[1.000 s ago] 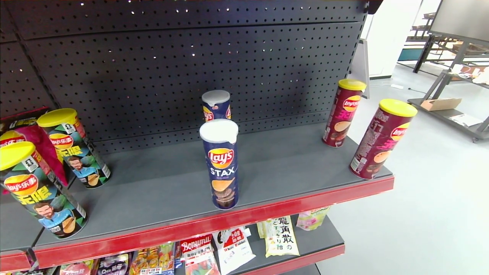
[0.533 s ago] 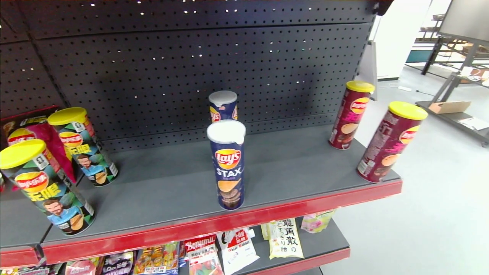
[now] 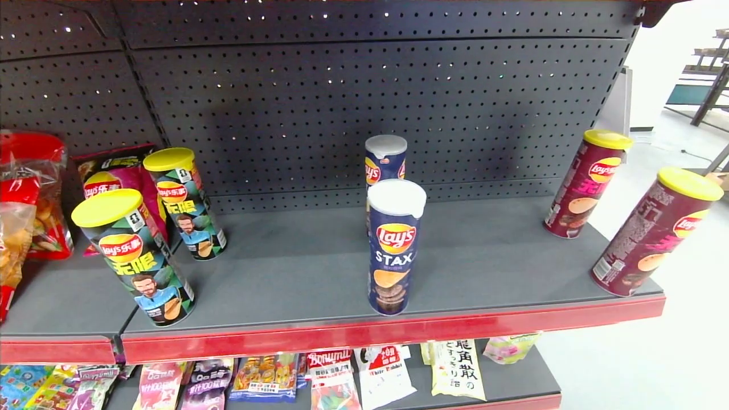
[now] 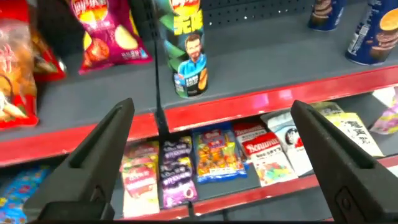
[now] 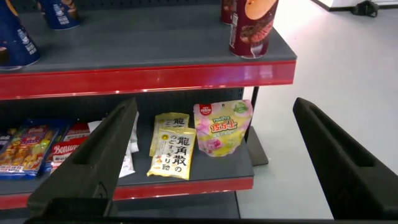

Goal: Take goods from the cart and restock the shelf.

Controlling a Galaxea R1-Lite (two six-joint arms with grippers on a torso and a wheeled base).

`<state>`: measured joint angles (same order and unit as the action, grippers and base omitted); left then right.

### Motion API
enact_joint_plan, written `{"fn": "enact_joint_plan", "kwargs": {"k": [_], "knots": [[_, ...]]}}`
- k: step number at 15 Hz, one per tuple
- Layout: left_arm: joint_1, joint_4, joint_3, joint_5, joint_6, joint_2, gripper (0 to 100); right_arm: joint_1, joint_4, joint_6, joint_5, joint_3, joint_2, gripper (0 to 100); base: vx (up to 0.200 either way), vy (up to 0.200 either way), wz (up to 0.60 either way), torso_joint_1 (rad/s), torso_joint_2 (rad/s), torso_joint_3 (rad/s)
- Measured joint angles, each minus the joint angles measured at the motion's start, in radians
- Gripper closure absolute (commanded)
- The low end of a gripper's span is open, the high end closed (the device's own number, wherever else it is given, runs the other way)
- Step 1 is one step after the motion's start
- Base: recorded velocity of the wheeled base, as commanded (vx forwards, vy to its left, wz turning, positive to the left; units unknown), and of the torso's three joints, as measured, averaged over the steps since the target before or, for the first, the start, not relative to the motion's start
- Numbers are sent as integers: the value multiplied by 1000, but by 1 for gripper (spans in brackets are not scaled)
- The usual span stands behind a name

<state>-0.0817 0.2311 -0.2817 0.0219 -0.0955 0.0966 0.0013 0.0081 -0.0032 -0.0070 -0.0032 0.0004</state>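
Observation:
The grey shelf [image 3: 307, 267] with a red front edge holds chip cans. Two blue cans stand in the middle, one at the front [image 3: 394, 250] and one behind it [image 3: 385, 159]. Two maroon cans with yellow lids [image 3: 586, 182] [image 3: 655, 233] stand at the right end. Two dark green cans with yellow lids [image 3: 136, 256] [image 3: 183, 202] stand at the left. My left gripper [image 4: 211, 109] is open and holds nothing, in front of the shelf edge below a green can [image 4: 186, 50]. My right gripper [image 5: 216, 102] is open and holds nothing, before the shelf's right end near a maroon can [image 5: 252, 25].
Chip bags [image 3: 108, 182] [image 3: 23, 199] lean at the far left of the shelf. The lower shelf carries several flat snack packets [image 3: 364, 376] [image 4: 214, 155], yellow packets [image 5: 173, 149] and a pink-green pouch [image 5: 222, 127]. Open floor [image 3: 655, 364] lies right of the shelf.
The head camera has turned left, so everything sits farther right in the picture and more bags show at the left. Nothing on the shelf has moved.

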Motion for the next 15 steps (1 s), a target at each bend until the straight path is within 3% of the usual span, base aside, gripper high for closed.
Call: {"fn": "enact_joint_plan", "kwargs": {"k": [4,5,7,10,12,13,15], "knots": [[0,-13,56,-48,87,-2,0,0,0,0,0,0,0,0,0,0,0,0,0,0],[0,-62,102,-55,93,-2,0,0,0,0,0,0,0,0,0,0,0,0,0,0],[1,-263,213,-49,100,-2,0,0,0,0,1,0,0,0,0,0,0,0,0,0],[5,-229,268,-25,118,-1,0,0,0,0,1,-1,0,0,0,0,0,0,0,0],[74,-226,276,-24,100,0,0,0,0,0,1,-1,0,0,0,0,0,0,0,0],[117,-225,278,-25,104,0,0,0,0,0,1,-1,0,0,0,0,0,0,0,0],[146,-228,279,-12,126,-3,0,0,0,0,1,0,0,0,0,0,0,0,0,0]]}}
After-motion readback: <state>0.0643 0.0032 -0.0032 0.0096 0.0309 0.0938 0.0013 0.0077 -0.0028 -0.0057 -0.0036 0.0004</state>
